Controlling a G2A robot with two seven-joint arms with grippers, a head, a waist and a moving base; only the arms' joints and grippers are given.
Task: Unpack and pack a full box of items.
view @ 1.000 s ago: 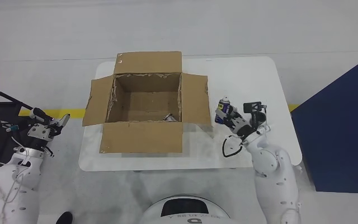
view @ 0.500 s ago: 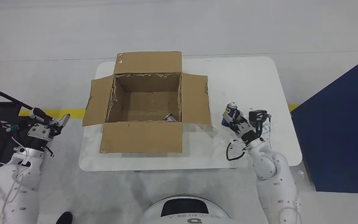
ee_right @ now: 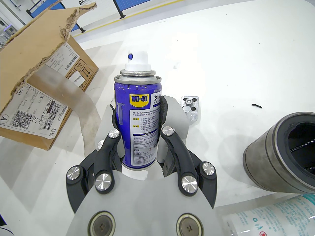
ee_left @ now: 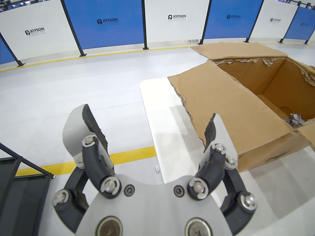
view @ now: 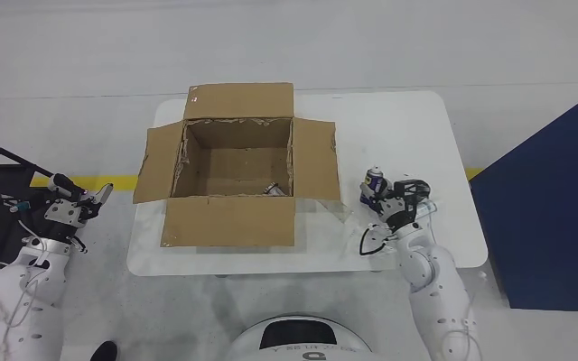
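Right gripper clamps a blue spray can with a white nozzle, upright over the white table, near the open cardboard box. Left gripper hangs spread wide beyond the table's left edge, above white floor with a yellow line, blue-and-white fence panels behind. Right wrist view adds a steel cylinder and small metal bracket near the can; left wrist view reveals a metal part inside the box.
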